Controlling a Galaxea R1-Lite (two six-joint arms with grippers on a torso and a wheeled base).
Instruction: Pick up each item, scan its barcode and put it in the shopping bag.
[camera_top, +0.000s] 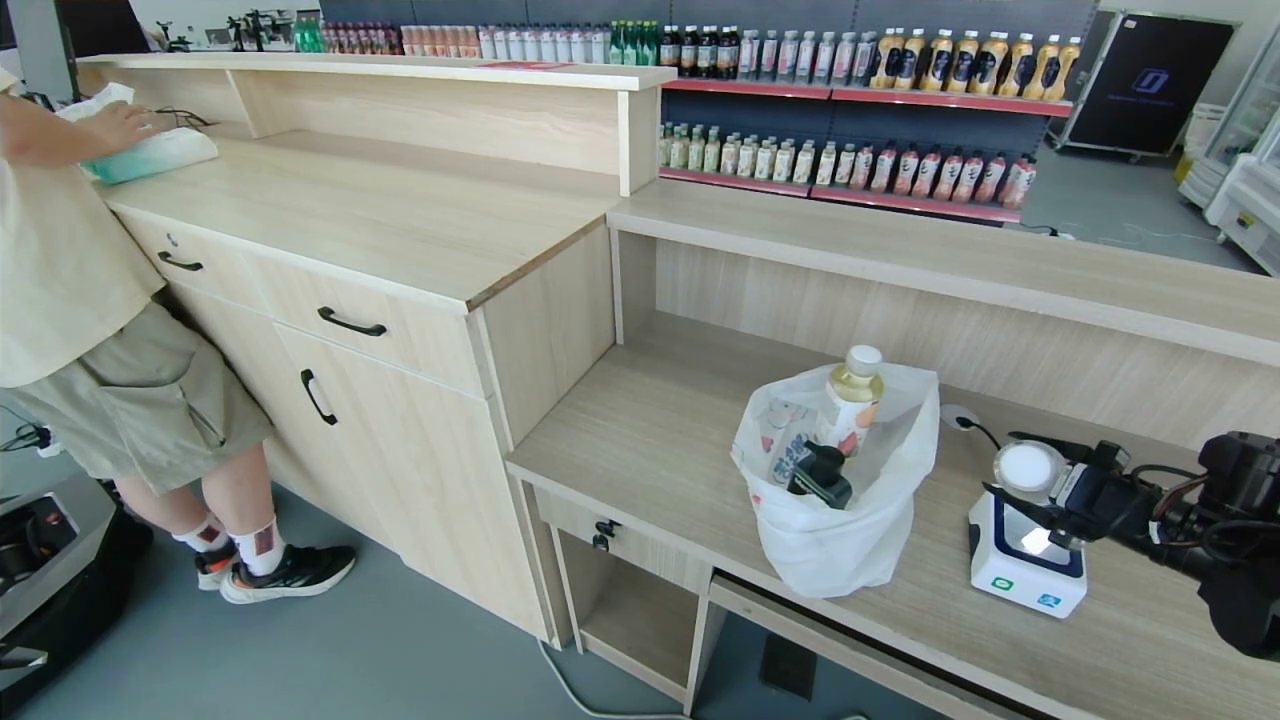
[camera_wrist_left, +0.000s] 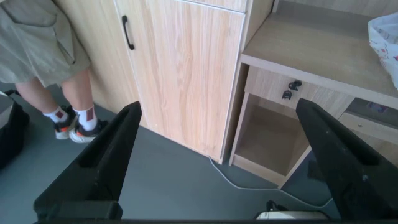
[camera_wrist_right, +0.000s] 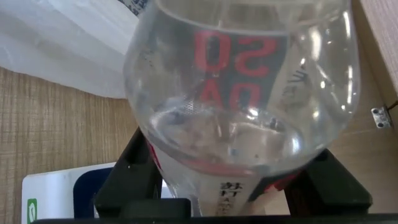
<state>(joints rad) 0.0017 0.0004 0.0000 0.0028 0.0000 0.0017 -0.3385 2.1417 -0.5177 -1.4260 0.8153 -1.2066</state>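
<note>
Right gripper (camera_top: 1040, 485) clamped on clear plastic bottle (camera_top: 1030, 466), black fingers on both sides of the body; right wrist view shows same grip (camera_wrist_right: 230, 180), bottle (camera_wrist_right: 242, 106) part-filled with clear liquid. Label: large red characters on a dark band, small black characters on white lower down; not legible enough to note further.

Bottle held just above white box scanner with dark blue recess (camera_top: 1025, 565), which stands to the robot's right of the white plastic shopping bag (camera_top: 840, 540), near but not touching it; small green and blue square marks on scanner front; window inside recess lit.

Bag stands open and upright on light wood lower counter (camera_top: 650, 430), close to the counter's front edge. Inside: yellow drink bottle with white cap (camera_top: 855, 395) upright, neck above bag rim; white printed pack (camera_top: 780, 430) beside it, print too small to tell; black object (camera_top: 820, 475) in front of both.

Edges and room: bare counter to the robot's left of bag, up to the tall cabinet side; raised back wall behind bag; white plug and dark cable (camera_top: 962, 418) behind, between bag and scanner.

Left gripper (camera_wrist_left: 219, 112) low, well left of bag and off the counter, fingers spread wide, nothing between them, grey floor and cabinet door beyond; bag corner (camera_wrist_left: 385, 31) visible past it.
</note>
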